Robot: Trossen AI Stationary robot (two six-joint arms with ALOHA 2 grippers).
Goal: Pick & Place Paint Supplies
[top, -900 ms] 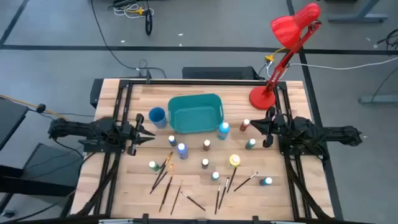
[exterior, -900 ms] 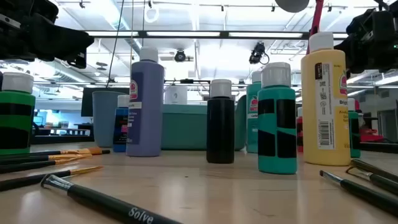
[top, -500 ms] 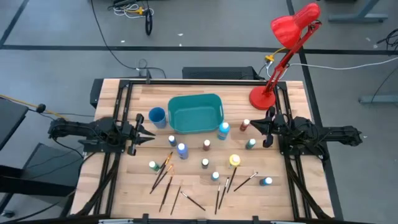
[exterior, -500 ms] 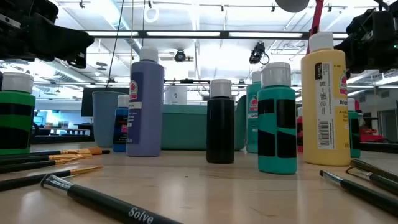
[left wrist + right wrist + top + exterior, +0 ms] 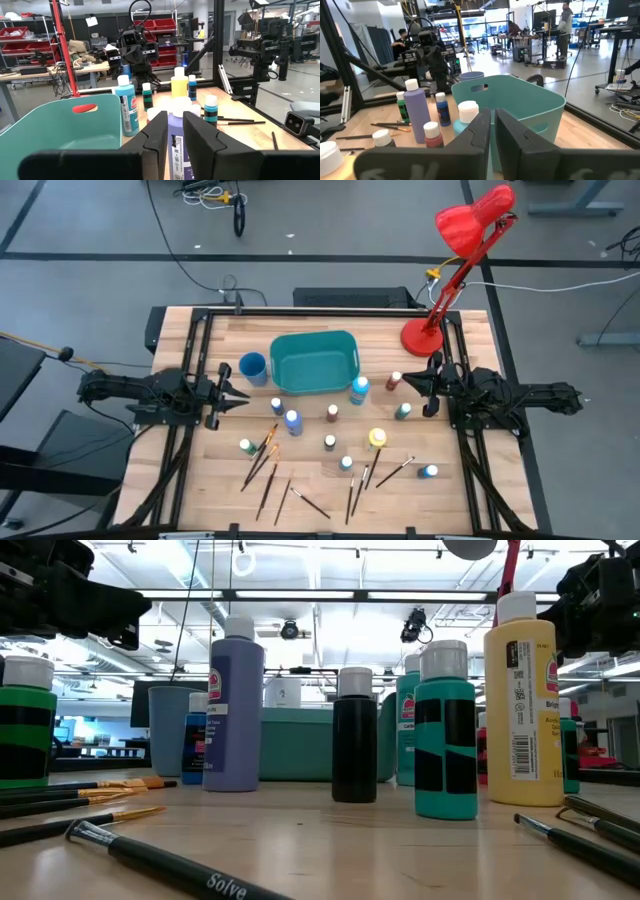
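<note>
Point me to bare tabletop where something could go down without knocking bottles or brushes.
Free: the back strip between the bin and the lamp base, the far-left back corner behind the cup, and the front left corner. Crowded: the middle band of bottles in front of the bin, and the brushes fanned along the front. Both grippers wait at the side edges.

**How the cameras stand around the teal bin**

High view looks straight down on the teal bin (image 5: 315, 362). Low view sits at worktop (image 5: 330, 850) height, very near the bottles, facing the bin. Both wrist views face it from opposite sides.
</note>
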